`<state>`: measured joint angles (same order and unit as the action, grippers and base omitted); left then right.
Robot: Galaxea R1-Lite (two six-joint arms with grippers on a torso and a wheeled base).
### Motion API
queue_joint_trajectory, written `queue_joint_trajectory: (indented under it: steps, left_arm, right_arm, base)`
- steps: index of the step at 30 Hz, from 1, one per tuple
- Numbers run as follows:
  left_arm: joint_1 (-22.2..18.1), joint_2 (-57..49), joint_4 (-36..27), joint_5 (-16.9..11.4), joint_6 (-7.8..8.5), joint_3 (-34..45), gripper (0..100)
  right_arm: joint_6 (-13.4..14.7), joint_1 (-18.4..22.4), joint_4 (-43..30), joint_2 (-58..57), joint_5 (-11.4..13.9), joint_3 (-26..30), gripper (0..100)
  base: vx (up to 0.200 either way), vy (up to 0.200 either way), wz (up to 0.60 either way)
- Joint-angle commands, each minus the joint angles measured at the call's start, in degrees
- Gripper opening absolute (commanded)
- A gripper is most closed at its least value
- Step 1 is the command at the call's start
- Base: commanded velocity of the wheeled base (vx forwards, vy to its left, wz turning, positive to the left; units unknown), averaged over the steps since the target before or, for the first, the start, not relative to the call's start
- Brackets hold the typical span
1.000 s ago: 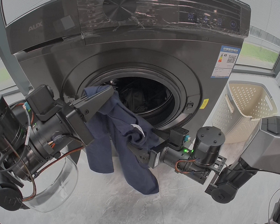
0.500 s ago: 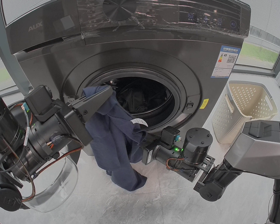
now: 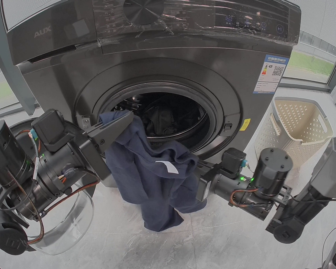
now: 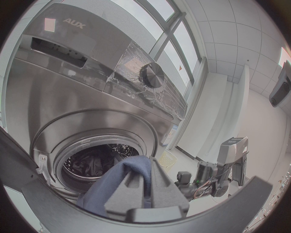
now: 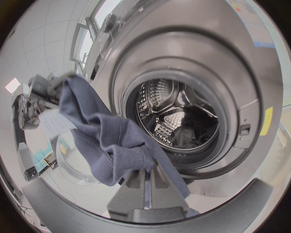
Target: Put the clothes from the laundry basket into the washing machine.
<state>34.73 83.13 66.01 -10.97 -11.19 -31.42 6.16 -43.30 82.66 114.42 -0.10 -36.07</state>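
Observation:
A dark blue garment with a white label hangs between my two grippers in front of the washing machine. My left gripper is shut on one top corner, at the left rim of the open drum. My right gripper is shut on a ribbed edge of the garment, below the drum opening. The garment's lower end dangles just above the floor. Dark clothes lie inside the drum. In the left wrist view the blue garment sits between my fingers.
The machine's glass door stands open at the lower left, under my left arm. A cream laundry basket leans on the floor to the right of the machine. Grey tiled floor lies in front.
My right gripper has pulled back to the right and slightly down with the garment's edge, spreading the cloth wider. My left gripper has dipped a little. The hanging end is still about as low as before.

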Motion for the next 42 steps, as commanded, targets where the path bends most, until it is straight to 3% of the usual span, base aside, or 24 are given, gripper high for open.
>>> queue_joint_trajectory:
  steps: [1,5,9,17,28,31,36,42]
  left_arm:
    - [-0.37,-1.21,-0.01,0.16,0.38,3.91,0]
    - [-0.45,-1.48,0.08,0.16,0.38,5.31,0]
    - [-2.74,-1.48,1.40,-0.01,0.47,5.49,0]
    - [-4.41,-0.86,6.41,-0.10,-0.06,6.01,0]
    - [-4.23,-0.86,7.11,-0.01,0.12,6.19,0]
    - [-4.23,-0.69,7.11,-0.01,0.20,6.19,0]
    - [-4.32,-0.86,7.20,0.16,0.38,6.10,0]
    - [-5.11,-1.04,7.11,0.60,0.47,6.81,0]
  right_arm:
    - [-0.53,1.38,-0.49,-11.59,0.36,8.21,0]
    - [-0.36,2.87,-0.40,-16.07,1.24,11.46,0]
    - [-0.09,5.33,0.48,-18.27,3.96,14.28,0]
    - [0.08,7.27,1.01,-18.36,3.35,12.17,0]
    - [0.70,8.06,1.10,-16.86,2.56,9.88,0]
    - [0.70,10.08,1.18,-16.86,2.73,7.68,0]
    - [1.05,8.06,1.53,-16.77,3.53,9.27,0]
    - [0.96,12.10,2.85,-15.46,3.35,7.24,0]
  base:
    - [0.000,0.000,0.00]
    - [0.000,0.000,0.00]
    - [0.000,0.000,0.00]
    - [0.000,0.000,0.00]
    - [0.000,0.000,0.00]
    - [0.000,0.000,0.00]
    - [0.000,0.000,0.00]
    - [0.000,0.000,0.00]
